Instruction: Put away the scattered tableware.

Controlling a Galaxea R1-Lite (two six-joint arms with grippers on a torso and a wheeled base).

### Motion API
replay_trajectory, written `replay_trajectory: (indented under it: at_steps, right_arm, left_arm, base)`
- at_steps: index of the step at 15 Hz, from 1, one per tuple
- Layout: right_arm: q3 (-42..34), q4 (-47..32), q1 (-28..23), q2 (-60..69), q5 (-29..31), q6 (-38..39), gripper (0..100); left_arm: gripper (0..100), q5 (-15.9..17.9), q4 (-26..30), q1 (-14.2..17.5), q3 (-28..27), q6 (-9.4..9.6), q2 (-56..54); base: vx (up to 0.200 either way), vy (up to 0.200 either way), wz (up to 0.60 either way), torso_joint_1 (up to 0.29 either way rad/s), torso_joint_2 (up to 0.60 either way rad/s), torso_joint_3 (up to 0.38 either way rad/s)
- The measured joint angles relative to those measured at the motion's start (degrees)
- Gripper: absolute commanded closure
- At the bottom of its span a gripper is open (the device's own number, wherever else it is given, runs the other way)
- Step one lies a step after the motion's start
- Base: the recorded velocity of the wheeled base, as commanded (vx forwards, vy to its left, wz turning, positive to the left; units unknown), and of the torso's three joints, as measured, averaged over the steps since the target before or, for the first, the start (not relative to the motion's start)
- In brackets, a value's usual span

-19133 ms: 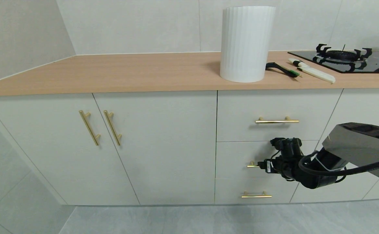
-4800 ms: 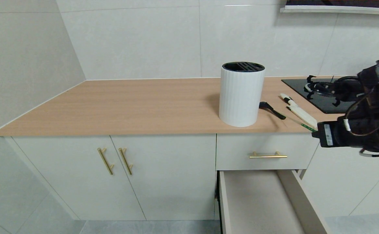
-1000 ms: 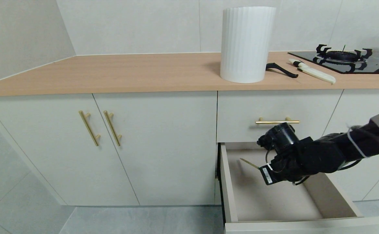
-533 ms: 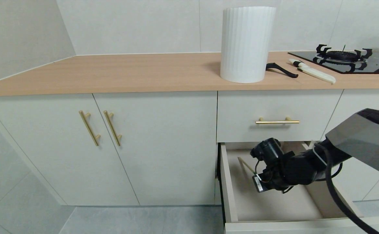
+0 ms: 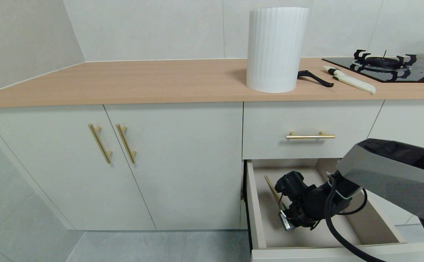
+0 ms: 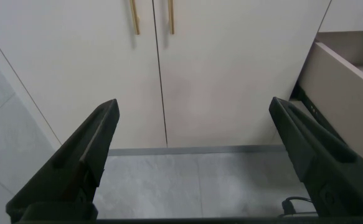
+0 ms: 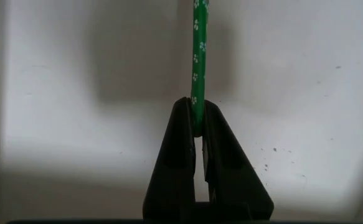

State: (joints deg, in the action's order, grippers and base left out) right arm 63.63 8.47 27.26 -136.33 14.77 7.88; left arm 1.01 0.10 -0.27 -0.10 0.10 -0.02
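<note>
Right wrist view: the right gripper (image 7: 197,124) is seen pinched on the green end of a chopstick (image 7: 198,56), which is held low inside the open drawer (image 5: 254,218) at the head view's lower right. If it is released while tilted, it could be left propped against the drawer wall.

The counter (image 5: 143,82) looks like matt wood grain, the ribbed white holder (image 5: 276,49) like matt plastic. The handle (image 5: 310,136) is shiny brass-coloured metal, the hob (image 5: 412,74) glossy black glass. The chopstick (image 7: 197,62) is smooth green lacquer, flower-printed.
</note>
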Motion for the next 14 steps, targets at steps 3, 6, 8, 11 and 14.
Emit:
replay_trajectory:
  at_steps: [3,6,8,11,14]
  right_arm:
    - [0.17,0.00,-0.04,-0.63,0.02,0.02,100]
    - [0.20,-0.02,-0.04,-0.85,0.00,0.04,0]
    - [0.23,-0.05,-0.02,-0.89,0.00,0.04,0]
    - [0.33,-0.07,-0.02,-0.89,0.02,0.04,0]
    - [0.06,-0.21,-0.02,-0.13,1.15,0.02,0]
  left_arm:
    - [0,0.00,0.00,0.00,0.00,0.00,0.00]
    - [0,-0.01,0.00,0.00,0.00,0.00,0.00]
    - [0,0.00,0.00,0.00,0.00,0.00,0.00]
    - [0,-0.01,0.00,0.00,0.00,0.00,0.02]
    - [0,-0.01,0.00,0.00,0.00,0.00,0.00]
  base:
    - [0.000,0.000,0.00,0.000,0.00,0.000]
    - [0.000,0.000,0.00,0.000,0.00,0.000]
    - [0.000,0.000,0.00,0.000,0.00,0.000]
    - [0.000,0.000,0.00,0.000,0.00,0.000]
    - [0.000,0.000,0.00,0.000,0.00,0.000]
